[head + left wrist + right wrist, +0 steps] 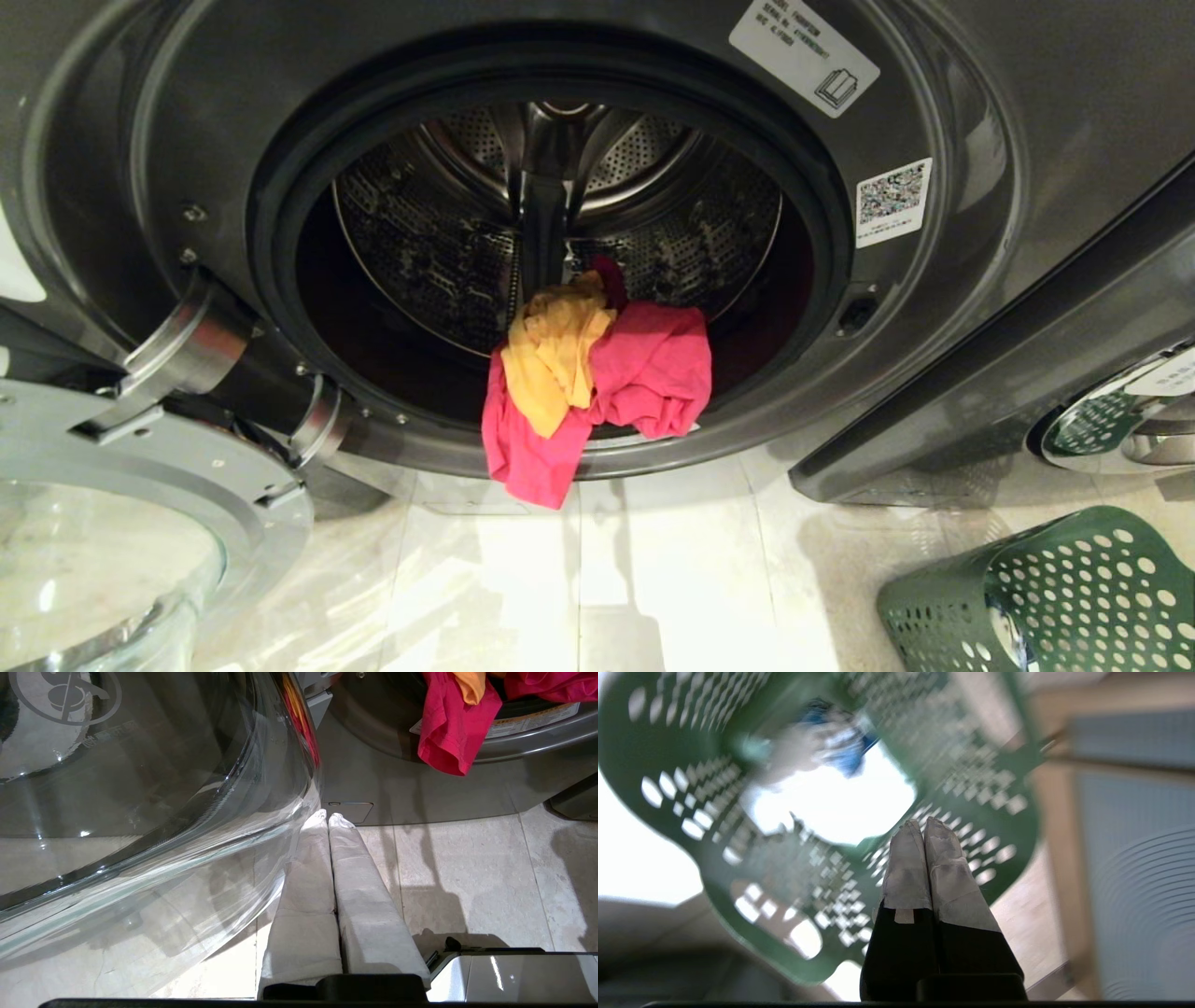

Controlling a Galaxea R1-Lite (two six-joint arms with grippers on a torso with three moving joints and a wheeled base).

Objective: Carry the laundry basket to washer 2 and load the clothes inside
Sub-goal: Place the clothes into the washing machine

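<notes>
Over washer door lip: clothes draped; left claw, right claw both pressed together, empty.

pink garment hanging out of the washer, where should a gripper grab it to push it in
Best guess: pinch the pink garment at its dangling lower fold, coming from the front and below. That part hangs free over the door seal, while the yellow garment overlies the upper part.

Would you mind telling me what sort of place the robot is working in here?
Probably a laundry room or laundrette: an open front-loading washer holds clothes at its mouth, a second machine stands beside it, and a green laundry basket lies on the tiled floor.
</notes>
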